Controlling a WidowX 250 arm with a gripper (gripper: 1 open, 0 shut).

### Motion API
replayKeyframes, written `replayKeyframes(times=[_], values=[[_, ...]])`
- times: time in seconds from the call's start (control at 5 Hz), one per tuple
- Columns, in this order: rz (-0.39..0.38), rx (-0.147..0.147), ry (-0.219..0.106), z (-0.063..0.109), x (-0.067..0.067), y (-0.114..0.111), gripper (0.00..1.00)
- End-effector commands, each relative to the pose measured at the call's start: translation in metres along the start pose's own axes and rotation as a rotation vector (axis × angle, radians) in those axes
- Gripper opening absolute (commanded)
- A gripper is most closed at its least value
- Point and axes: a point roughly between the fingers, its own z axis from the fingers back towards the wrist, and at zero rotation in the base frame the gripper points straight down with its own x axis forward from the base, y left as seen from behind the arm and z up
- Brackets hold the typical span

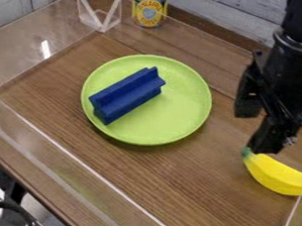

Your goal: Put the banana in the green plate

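I have the gripper (pixel 267 123) at the right side of the wooden table (pixel 135 173), pointing down with its black fingers (pixel 276 134) spread apart and nothing between them. Just below its lower finger lies the banana (pixel 281 174), yellow with a green tip facing the gripper, flat on the wood near the right edge. I cannot tell whether the finger touches the green tip or only hangs close above it. The green plate (pixel 180 120) sits left of the gripper, near the middle of the table, apart from the banana. A blue block (pixel 126 92) lies slantwise on the plate's left half. At the far edge stands a can (pixel 149 7) with a yellow label, and a clear plastic stand (pixel 96 11) beside it.
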Motion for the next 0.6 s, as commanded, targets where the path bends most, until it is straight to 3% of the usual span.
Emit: replayKeyframes(times=[0.0,0.4], values=[[-0.05,0.03,-0.072,0.008,0.008,-0.002,1.0],[-0.119,0.041,-0.11,-0.01,0.019,-0.004,1.0]])
